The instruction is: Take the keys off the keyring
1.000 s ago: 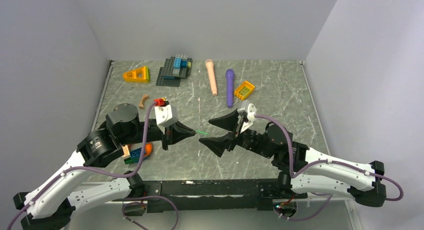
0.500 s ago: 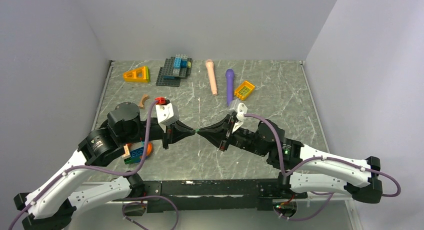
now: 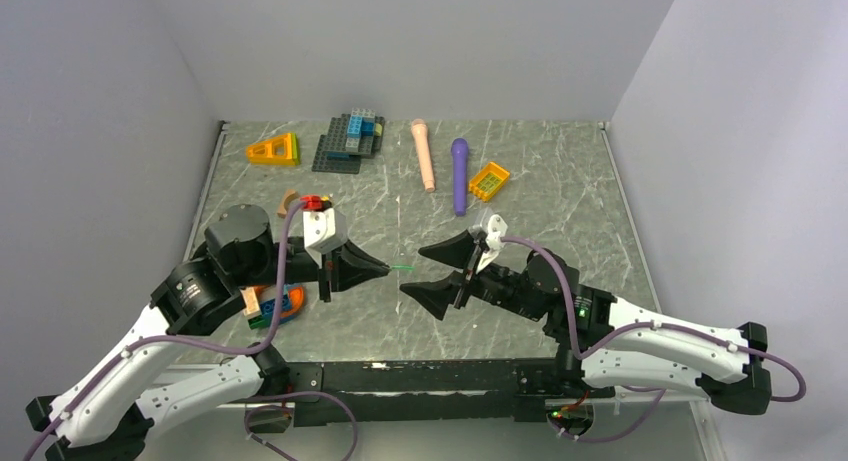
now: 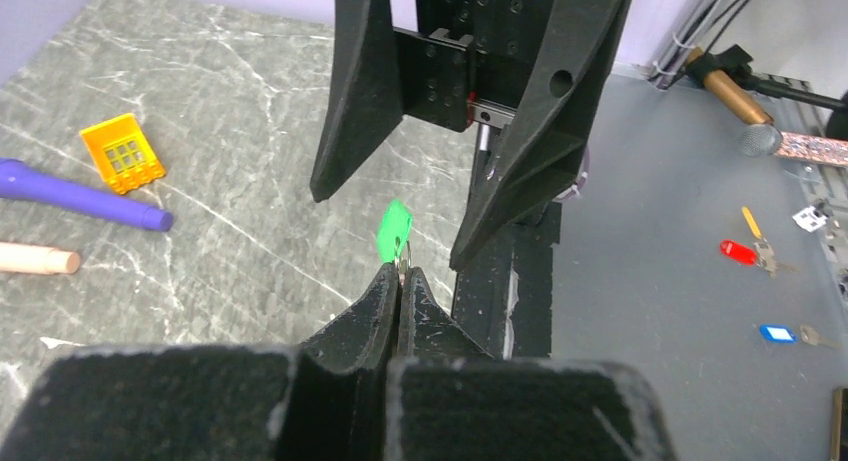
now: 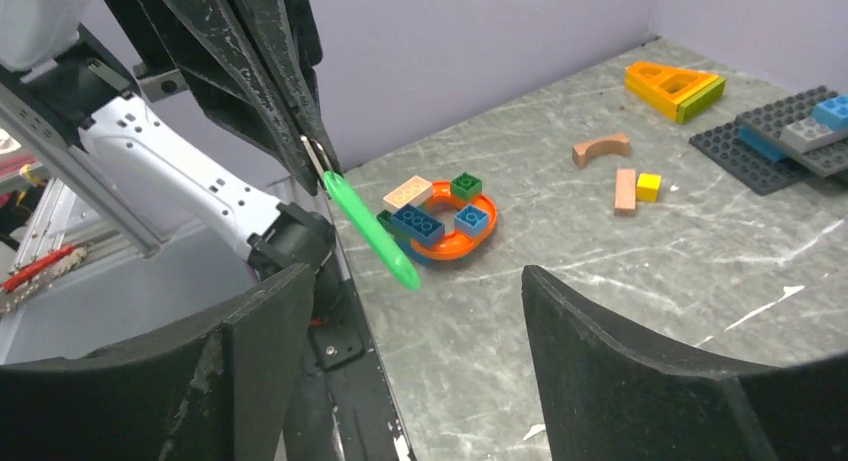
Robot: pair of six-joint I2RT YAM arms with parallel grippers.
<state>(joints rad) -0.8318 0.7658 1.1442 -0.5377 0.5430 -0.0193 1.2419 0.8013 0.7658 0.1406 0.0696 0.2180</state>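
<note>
Right gripper [image 3: 411, 269] backed off, now wide open, empty | left gripper [image 3: 384, 269] clamped on keyring [image 4: 402, 255], green key [image 4: 393, 231] jutting beyond its tips | key light, stiff, slick: pinch its flat head.

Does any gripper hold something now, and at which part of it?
The left gripper is shut on the ring at the end of the green key; the key itself sticks out free. The right gripper is open and holds nothing.
</note>
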